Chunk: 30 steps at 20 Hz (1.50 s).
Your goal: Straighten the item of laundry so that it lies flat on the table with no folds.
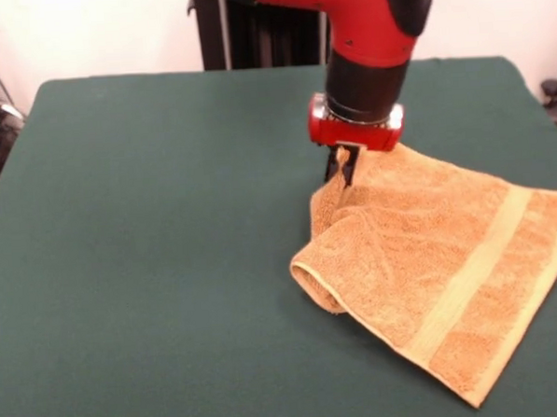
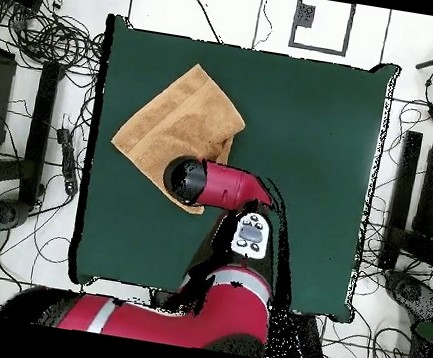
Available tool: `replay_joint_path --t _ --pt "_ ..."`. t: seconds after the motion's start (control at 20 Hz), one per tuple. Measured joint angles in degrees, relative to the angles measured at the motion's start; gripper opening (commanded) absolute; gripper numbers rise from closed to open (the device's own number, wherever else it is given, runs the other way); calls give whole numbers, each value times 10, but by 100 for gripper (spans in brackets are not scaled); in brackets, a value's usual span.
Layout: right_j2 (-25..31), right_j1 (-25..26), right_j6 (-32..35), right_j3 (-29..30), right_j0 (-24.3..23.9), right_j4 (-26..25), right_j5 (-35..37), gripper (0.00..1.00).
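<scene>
The orange-tan towel (image 1: 439, 247) lies on the right half of the dark green table (image 1: 149, 225). A lighter band (image 1: 478, 273) runs near its right edge. Its left side is folded over into a rolled edge (image 1: 318, 283). My gripper (image 1: 344, 170) stands at the towel's far left corner with its fingers close together, pinching a raised bit of cloth. In the overhead view the towel (image 2: 173, 125) lies at the table's (image 2: 309, 131) upper left, and the arm's wrist (image 2: 188, 180) covers the gripper and the towel's lower corner.
The towel's right corner reaches the picture's right edge in the front view. The pedestal (image 1: 250, 28) stands behind the table's far edge. Cables (image 2: 52, 29) and dark equipment (image 2: 430, 201) lie on the floor around the table.
</scene>
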Motion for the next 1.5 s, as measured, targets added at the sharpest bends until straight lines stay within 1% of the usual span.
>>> replay_joint_path --t 0.1,0.4,0.45,0.9,1.2,1.5 --pt "-14 2 0 0 20 0 -3 0" --pt "-34 2 0 0 51 0 -2 0" --pt "-42 1 0 0 63 0 0 0" --pt "-69 -1 0 -2 115 5 23 0" --pt "-74 4 0 -8 120 5 23 0" --pt "-74 21 0 -13 113 6 14 0"
